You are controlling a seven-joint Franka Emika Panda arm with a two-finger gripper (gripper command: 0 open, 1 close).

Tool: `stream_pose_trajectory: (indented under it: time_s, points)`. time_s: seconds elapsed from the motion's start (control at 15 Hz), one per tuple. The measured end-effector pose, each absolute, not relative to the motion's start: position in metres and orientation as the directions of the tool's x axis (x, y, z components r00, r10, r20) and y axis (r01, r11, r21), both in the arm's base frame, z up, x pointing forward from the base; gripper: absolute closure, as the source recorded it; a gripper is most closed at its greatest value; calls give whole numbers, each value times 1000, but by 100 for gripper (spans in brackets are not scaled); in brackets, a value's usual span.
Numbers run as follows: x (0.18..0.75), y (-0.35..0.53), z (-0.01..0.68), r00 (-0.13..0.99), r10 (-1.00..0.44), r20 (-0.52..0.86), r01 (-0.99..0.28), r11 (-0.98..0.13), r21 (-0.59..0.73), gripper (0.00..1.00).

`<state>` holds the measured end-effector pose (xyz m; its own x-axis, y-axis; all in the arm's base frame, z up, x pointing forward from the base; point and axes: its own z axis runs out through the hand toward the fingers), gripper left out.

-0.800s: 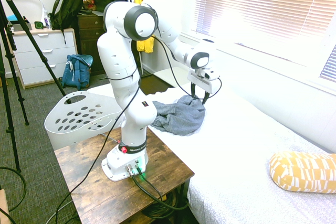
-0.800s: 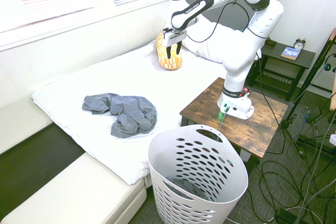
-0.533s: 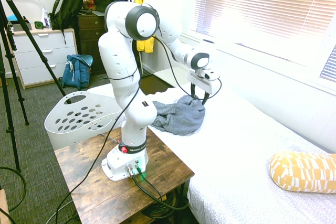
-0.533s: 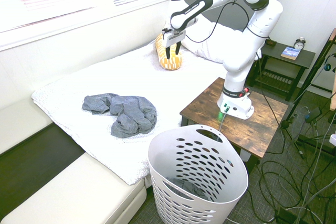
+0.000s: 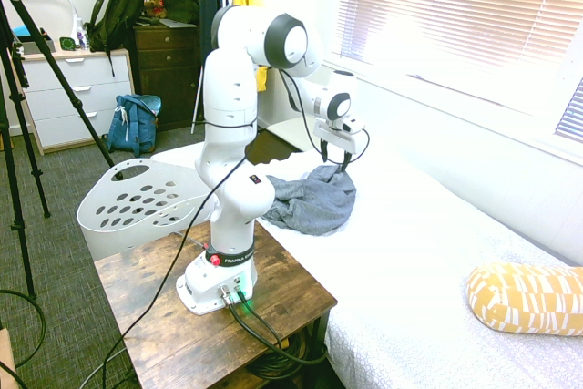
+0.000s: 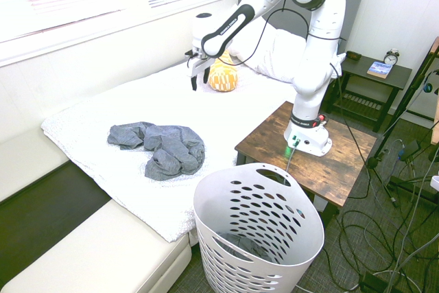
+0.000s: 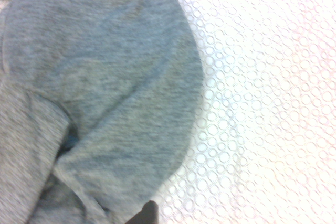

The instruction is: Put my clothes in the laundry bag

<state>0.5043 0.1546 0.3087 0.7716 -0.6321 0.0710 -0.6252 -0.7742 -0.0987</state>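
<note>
Clothes (image 6: 159, 149) heaped on white bed (image 6: 103, 121), gripper (image 6: 197, 77) held above w/ jaws spread, nothing grasped, laundry bag (image 6: 257, 238) beside bed.

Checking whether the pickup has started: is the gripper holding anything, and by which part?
Nothing. The gripper hangs open above the bed, apart from the clothes.

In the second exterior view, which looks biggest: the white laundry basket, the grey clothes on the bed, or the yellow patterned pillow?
Largest to smallest as they appear:
1. laundry basket, though it stands nearest the camera
2. grey clothes
3. yellow patterned pillow, far off and partly hidden by the arm
</note>
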Motion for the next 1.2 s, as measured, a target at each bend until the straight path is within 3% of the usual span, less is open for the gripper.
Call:
stream_pose_trajectory:
  time_s: [0.27, 0.67, 0.93, 1.13, 1.2]
  points:
    - [527, 215, 214, 781, -623, 56, -618, -782, -81, 0]
    - [501, 319, 75, 823, -568, 14, -568, -823, -29, 0]
    - [506, 302, 6, 827, -559, 54, -561, -828, 24, 0]
    - [501, 308, -5, 828, -557, 58, -559, -829, 22, 0]
    - [498, 311, -6, 825, -562, 49, -564, -826, 21, 100]
